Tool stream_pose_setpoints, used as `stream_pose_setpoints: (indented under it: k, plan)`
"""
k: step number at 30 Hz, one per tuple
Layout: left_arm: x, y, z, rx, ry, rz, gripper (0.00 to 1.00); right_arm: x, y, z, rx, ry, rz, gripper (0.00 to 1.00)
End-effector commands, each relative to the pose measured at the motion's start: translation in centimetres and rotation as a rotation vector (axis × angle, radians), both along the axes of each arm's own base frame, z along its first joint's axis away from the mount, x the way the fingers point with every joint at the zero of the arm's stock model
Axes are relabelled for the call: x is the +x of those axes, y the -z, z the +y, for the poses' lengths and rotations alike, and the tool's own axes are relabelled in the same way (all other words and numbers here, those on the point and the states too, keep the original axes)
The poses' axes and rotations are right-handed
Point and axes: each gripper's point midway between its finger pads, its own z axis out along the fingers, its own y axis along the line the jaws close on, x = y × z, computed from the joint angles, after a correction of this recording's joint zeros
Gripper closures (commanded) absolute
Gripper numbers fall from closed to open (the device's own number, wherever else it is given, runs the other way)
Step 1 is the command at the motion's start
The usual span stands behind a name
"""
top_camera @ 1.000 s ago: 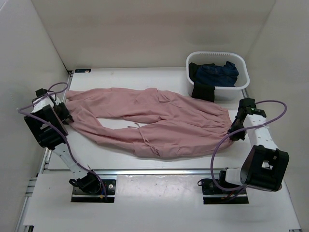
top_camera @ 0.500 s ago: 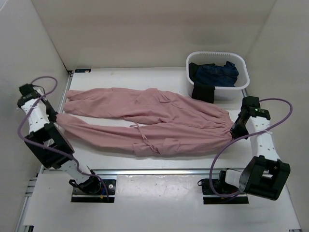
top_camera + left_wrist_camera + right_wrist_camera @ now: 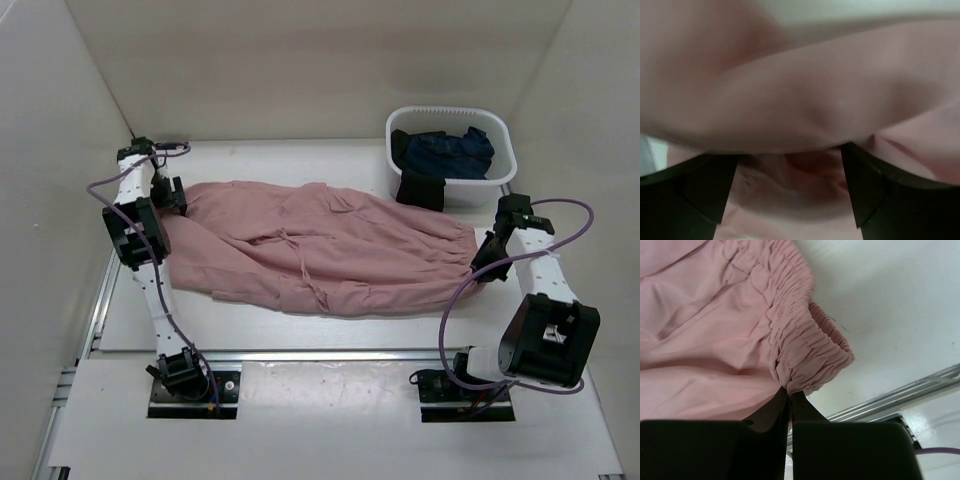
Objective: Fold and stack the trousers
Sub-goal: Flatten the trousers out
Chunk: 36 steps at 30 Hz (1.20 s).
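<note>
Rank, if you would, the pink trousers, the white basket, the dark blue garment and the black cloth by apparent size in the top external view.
Largest to smallest:
pink trousers
white basket
dark blue garment inside it
black cloth over its near rim
The last two are partly hidden, so that order is less sure.

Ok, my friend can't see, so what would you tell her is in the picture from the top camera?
A pair of pink trousers lies spread across a white table, with the left gripper at the leg end and the right gripper at the waistband. A white basket of dark clothes sits at the back right.
</note>
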Motion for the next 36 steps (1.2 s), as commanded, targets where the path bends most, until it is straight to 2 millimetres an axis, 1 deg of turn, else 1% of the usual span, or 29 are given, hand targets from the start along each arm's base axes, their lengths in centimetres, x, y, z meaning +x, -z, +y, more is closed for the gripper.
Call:
stream_pose_setpoints:
  k: [1,2,3,5,6,7,8,9,10,12,13,14,16,17,18,19,20,22,23,25,26,29,30,31,32,33,34,35,36]
  plan:
    - [-3.3,-3.9,0.5,0.042,-0.024,0.052,0.03,1.8,-0.8,0.5,0.034,-0.026,-0.075,1.0]
    - [-3.7,-4.7,0.7,0.032,-0.033,0.027,0.0,1.8,-0.8,0.5,0.034,-0.026,-0.075,1.0]
    - [-5.3,-6.9,1.0,0.003,-0.057,-0.021,0.0,1.8,-0.8,0.5,0.034,-0.026,-0.075,1.0]
    - [-6.5,-8.8,1.8,-0.001,-0.087,-0.095,0.0,1.8,-1.1,0.5,0.032,-0.026,-0.087,1.0]
    - [-8.0,-11.2,2.4,-0.002,-0.113,-0.14,0.0,1.6,-1.1,0.5,0.031,-0.026,-0.088,1.0]
    - [-10.0,-9.9,2.2,-0.018,-0.13,-0.098,0.0,1.6,-1.1,0.6,0.034,-0.018,-0.089,1.0]
    - [-11.3,-9.7,1.8,-0.04,-0.138,-0.086,0.0,1.6,-1.3,0.5,0.032,-0.018,-0.1,1.0]
    - [-12.4,-10.4,1.5,-0.041,-0.144,-0.104,0.0,1.3,-1.2,0.6,0.032,-0.018,-0.1,1.0]
    - [-14.7,-8.3,0.5,-0.082,-0.154,-0.043,0.0,1.3,-1.2,0.5,0.023,-0.015,-0.098,1.0]
    - [-16.5,-7.4,-0.1,-0.087,-0.164,-0.031,0.0,1.1,-1.4,0.5,0.023,-0.007,-0.111,1.0]
    - [-16.7,-7.9,0.3,-0.065,-0.174,-0.08,0.0,1.1,-1.4,0.5,0.023,-0.007,-0.111,1.0]
    - [-18.1,-6.5,-0.1,-0.078,-0.185,-0.052,0.0,1.1,-1.7,0.5,0.021,-0.007,-0.121,1.0]
    - [-19.0,-5.5,0.1,-0.08,-0.203,-0.047,0.0,0.9,-1.4,0.8,0.036,-0.002,-0.116,1.0]
    - [-19.3,-4.5,0.1,-0.09,-0.213,-0.045,0.0,1.2,-1.5,0.8,0.034,-0.002,-0.126,1.0]
    - [-19.3,-3.9,0.2,-0.092,-0.214,-0.041,0.0,0.9,-1.2,1.0,0.045,-0.004,-0.118,1.0]
    - [-19.2,-3.5,0.3,-0.108,-0.219,-0.046,0.0,0.9,-1.1,1.0,0.045,-0.004,-0.117,1.0]
    - [-19.1,-2.3,-0.2,-0.147,-0.215,-0.022,0.0,0.9,-0.9,1.0,0.045,-0.004,-0.119,1.0]
    - [-18.6,-1.2,-0.2,-0.164,-0.213,-0.015,0.0,1.2,-1.0,1.0,0.046,0.004,-0.129,1.0]
    - [-18.3,-0.5,0.0,-0.168,-0.214,-0.007,0.0,0.9,-0.7,1.0,0.048,0.005,-0.118,1.0]
    - [-17.4,0.1,0.6,-0.159,-0.212,-0.025,0.0,0.9,-0.4,1.0,0.048,0.005,-0.118,1.0]
    - [-17.4,1.0,0.8,-0.156,-0.216,-0.007,0.0,0.9,-0.4,1.0,0.048,0.005,-0.118,1.0]
    - [-19.0,3.4,-0.2,-0.189,-0.221,0.062,0.0,0.7,0.2,1.1,0.048,0.005,-0.115,1.0]
    - [-20.4,4.4,-1.1,-0.209,-0.224,0.105,0.06,1.0,0.3,1.0,0.048,0.005,-0.117,1.0]
    - [-20.7,4.8,-1.5,-0.225,-0.223,0.107,0.21,1.0,0.3,1.0,0.048,0.005,-0.117,1.0]
    - [-21.2,5.1,-1.8,-0.249,-0.231,0.113,0.44,1.0,0.3,1.0,0.051,0.013,-0.118,1.0]
    - [-21.6,4.8,-1.8,-0.259,-0.244,0.102,0.7,1.2,0.3,1.0,0.049,0.013,-0.127,1.0]
    - [-22.0,4.7,-1.5,-0.252,-0.257,0.104,0.86,1.5,0.0,0.9,0.047,0.013,-0.137,1.0]
    - [-22.2,4.5,-0.9,-0.233,-0.269,0.101,0.86,1.5,-0.5,0.7,0.046,0.022,-0.137,1.0]
    - [-22.6,3.2,0.9,-0.172,-0.302,0.095,0.86,2.4,-1.8,0.6,0.043,0.031,-0.168,1.0]
